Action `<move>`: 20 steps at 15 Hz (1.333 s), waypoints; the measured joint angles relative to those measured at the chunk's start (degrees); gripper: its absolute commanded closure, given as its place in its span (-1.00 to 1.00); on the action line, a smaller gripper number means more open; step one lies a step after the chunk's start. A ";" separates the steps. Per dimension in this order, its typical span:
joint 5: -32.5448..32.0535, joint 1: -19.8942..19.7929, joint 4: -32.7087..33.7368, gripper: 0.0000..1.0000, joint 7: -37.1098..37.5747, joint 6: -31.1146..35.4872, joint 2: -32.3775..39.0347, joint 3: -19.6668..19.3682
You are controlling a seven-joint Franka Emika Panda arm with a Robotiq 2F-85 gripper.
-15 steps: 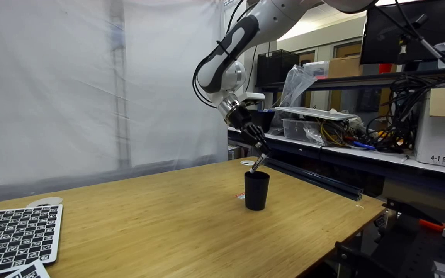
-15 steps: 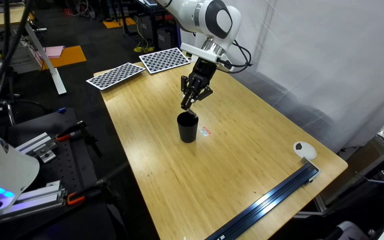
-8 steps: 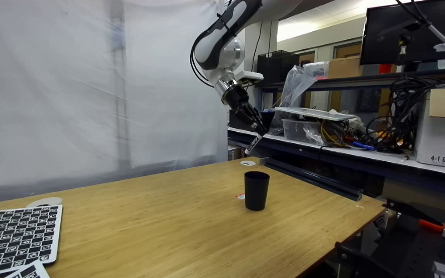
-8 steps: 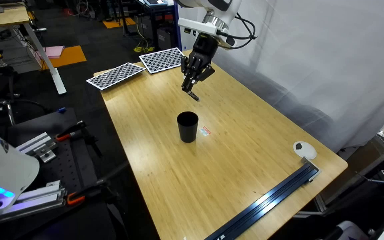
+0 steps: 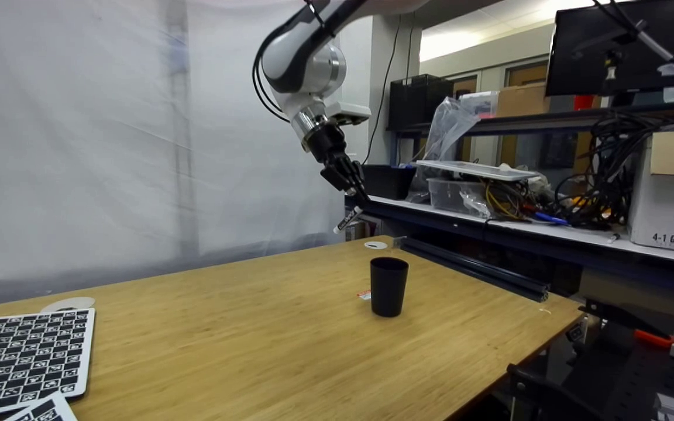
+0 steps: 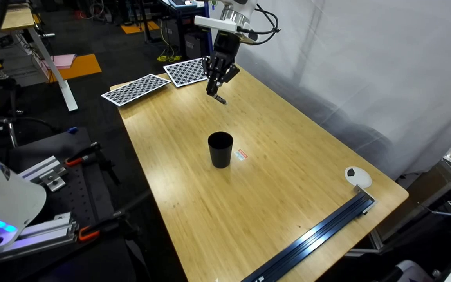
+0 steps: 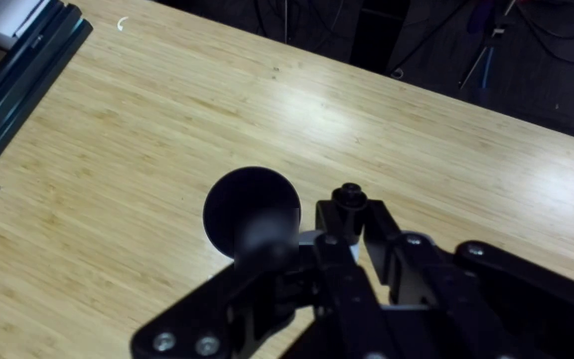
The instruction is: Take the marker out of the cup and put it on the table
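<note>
- Extracting the slim black-and-white cylindrical marker (image 5: pixel 348 220) from the matte black, slightly tapered cup (image 5: pixel 388 287) is judged complete: in both exterior views the marker is seen wholly clear of the cup, held tilted in the air.
- The marker is gripped near one end by the black two-fingered gripper (image 6: pixel 211 93), whose fingertips are closed down on it; in the wrist view this hold is largely hidden behind the dark, blurred fingers.
- The cup is seen standing upright on the light-brown wood-grain table (image 5: pixel 226 345), which is not yet touched by the marker.
- Left to be done, by judgement: the marker is to be lowered to the table and released.
- In the frame from one second earlier, the marker's lower end is seen at the cup's mouth; now it is raised and carried sideways.
- Since the half-second frame, the marker is shifted farther from the cup, which is not visibly displaced.
</note>
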 measured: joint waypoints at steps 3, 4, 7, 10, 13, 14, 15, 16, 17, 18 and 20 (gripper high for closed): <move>0.14 -0.06 -2.34 0.91 -0.02 5.35 -1.09 0.34; 0.22 -0.19 -3.89 0.91 -0.02 7.24 -1.73 0.34; 0.33 -0.58 -9.82 0.91 -0.02 12.92 -3.39 0.34; 0.30 -0.37 -15.38 0.91 -0.02 17.72 -4.14 0.76; 0.14 0.59 -18.51 0.91 0.01 20.44 -4.90 1.83; 0.10 1.14 -18.96 0.91 0.02 21.16 -5.10 2.15; 0.09 1.64 -19.39 0.91 0.06 21.87 -5.37 2.43; 0.09 2.04 -19.88 0.91 0.18 22.90 -5.63 2.66; 0.09 2.30 -20.49 0.91 0.38 24.06 -5.79 2.76; 0.11 2.32 -21.28 0.91 0.54 25.34 -5.79 2.76; 0.17 1.90 -23.46 0.91 0.69 28.35 -5.37 2.44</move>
